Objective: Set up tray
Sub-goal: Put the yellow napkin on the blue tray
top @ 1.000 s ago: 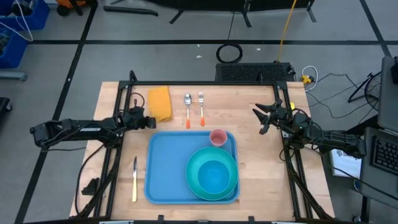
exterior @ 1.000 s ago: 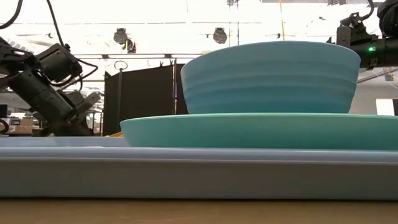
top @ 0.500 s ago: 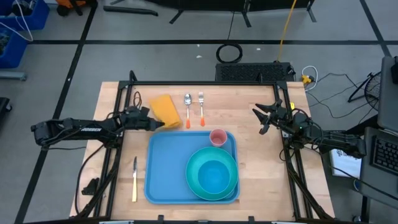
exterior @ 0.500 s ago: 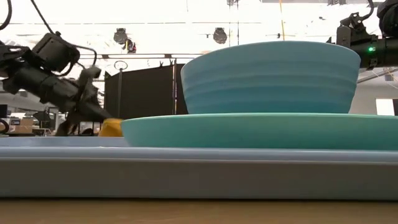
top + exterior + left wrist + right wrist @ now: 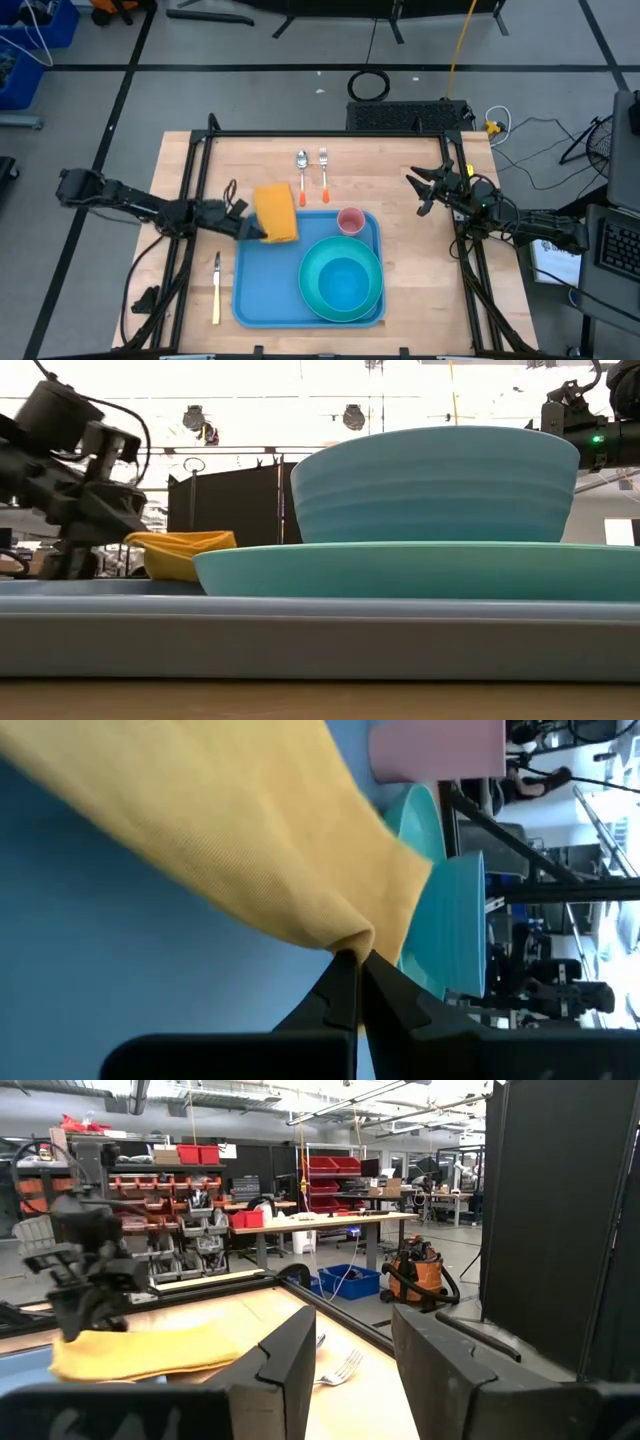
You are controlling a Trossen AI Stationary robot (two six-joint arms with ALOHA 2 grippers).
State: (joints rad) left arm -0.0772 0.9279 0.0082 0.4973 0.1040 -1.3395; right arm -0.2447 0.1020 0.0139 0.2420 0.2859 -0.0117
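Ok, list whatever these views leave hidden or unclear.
- Low view: pink cup, spoon and fork hidden behind bowl and plate.
- Low view: knife is out of frame.
- Every view: whether the yellow cloth in the left gripper touches the tray.

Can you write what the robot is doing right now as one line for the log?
left gripper: shut on yellow cloth, over tray far-left corner | right gripper: open, waiting at table's right | on tray: plate, bowl, pink cup

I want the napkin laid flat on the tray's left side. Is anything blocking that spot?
Nothing visible: the tray is bare blue left of the plate. The left hand holds the yellow napkin over its far-left corner.
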